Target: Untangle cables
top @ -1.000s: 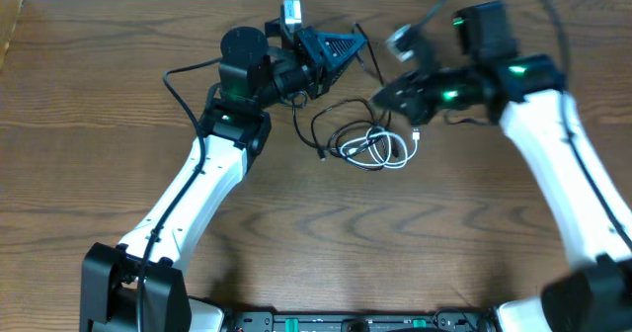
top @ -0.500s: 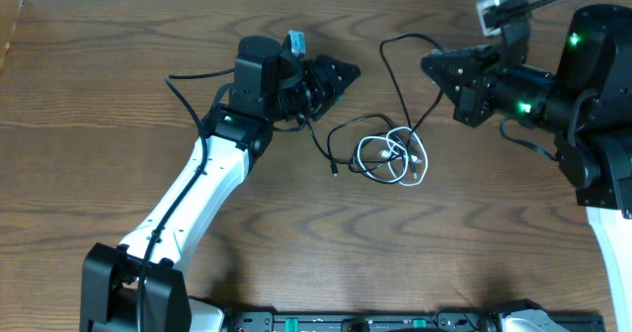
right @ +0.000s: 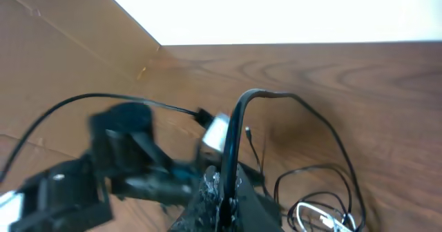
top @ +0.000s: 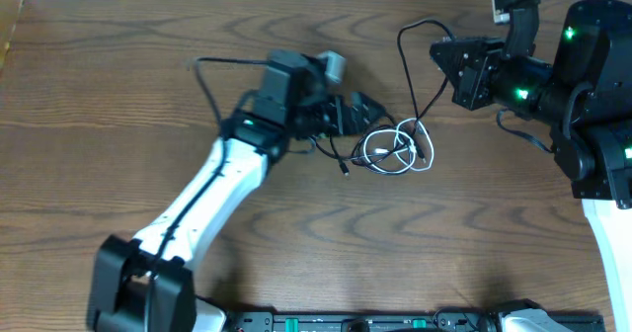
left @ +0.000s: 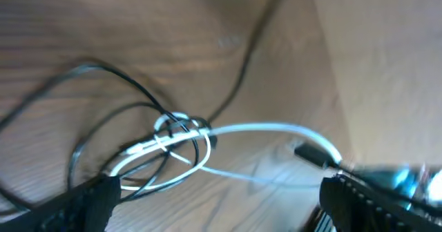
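The table [top: 118,95] is dark brown wood with a strong grain. Just to 3 o'clock of its middle lies a small tangle: a white cable [top: 395,160] in loose loops, crossed with the loops of a black cable [top: 343,166] (which one lies on top is hard to tell). The black cable's free plug end points toward 6 o'clock.

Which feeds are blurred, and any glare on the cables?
Overhead: sharp except for the blurred left arm, evenly lit, no glare. Left wrist: motion-smeared, white cable streaky but traceable. Right wrist: black cable soft up close, left arm blurred, top blown out white.
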`<state>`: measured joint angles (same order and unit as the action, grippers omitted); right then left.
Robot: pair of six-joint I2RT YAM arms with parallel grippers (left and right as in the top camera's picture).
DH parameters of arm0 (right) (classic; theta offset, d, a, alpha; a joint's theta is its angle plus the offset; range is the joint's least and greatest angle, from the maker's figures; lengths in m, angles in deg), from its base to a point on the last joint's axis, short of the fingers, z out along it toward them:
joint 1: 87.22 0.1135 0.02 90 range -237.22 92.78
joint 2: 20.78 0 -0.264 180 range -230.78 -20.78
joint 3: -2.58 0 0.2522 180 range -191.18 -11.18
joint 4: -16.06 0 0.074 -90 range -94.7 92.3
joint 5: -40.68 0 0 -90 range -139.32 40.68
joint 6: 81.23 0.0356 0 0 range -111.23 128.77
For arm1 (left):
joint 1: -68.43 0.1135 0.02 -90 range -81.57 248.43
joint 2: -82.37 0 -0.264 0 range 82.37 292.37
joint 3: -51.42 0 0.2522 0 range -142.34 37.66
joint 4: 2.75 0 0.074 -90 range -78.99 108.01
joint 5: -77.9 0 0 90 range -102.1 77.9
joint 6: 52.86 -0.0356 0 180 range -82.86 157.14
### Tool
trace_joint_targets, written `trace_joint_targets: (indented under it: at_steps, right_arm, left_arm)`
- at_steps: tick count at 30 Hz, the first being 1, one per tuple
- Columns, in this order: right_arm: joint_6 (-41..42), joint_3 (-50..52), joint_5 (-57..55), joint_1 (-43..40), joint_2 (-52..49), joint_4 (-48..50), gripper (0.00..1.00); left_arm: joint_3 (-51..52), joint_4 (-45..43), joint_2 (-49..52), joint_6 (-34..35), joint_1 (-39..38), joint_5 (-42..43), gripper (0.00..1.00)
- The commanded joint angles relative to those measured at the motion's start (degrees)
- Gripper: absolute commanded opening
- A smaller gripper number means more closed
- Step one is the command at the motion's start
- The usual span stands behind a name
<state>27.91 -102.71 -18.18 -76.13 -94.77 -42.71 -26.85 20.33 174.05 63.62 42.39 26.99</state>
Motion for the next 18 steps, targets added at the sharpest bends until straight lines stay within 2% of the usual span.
trace_joint_targets:
  at_steps: [1, 4, 7, 12, 16, 18]
  right_arm:
    - [0.8, -0.5, 1.0, -0.3, 0.3, -1.0, 0.01]
    - [0.7, -0.5, 1.0, -0.3, 0.3, -2.2, 0.01]
    - [0.5, -0.5, 0.9, -0.3, 0.3, -3.1, 0.01]
    - [0.5, -0.5, 0.9, -0.3, 0.3, -5.5, 0.01]
    - [0.5, -0.5, 0.9, -0.3, 0.3, -5.7, 0.01]
    - [0.5, -0.5, 0.8, -0.3, 0.3, -5.6, 0.01]
  left_arm:
    - [0.5, -0.8, 5.0, -8.7, -2.8, 0.7, 0.97]
    - [0.5, -1.0, 8.5, -12.0, -3.7, 0.7, 0.97]
    - [0.5, -3.3, 11.5, -18.2, -4.0, -0.3, 0.91]
    - [0.5, -13.1, 17.5, -19.2, -4.1, -4.7, 0.88]
    - [0.5, -13.2, 19.6, -19.3, -4.2, -4.6, 0.83]
    - [0.5, -12.1, 19.7, -21.7, -4.3, -4.6, 0.80]
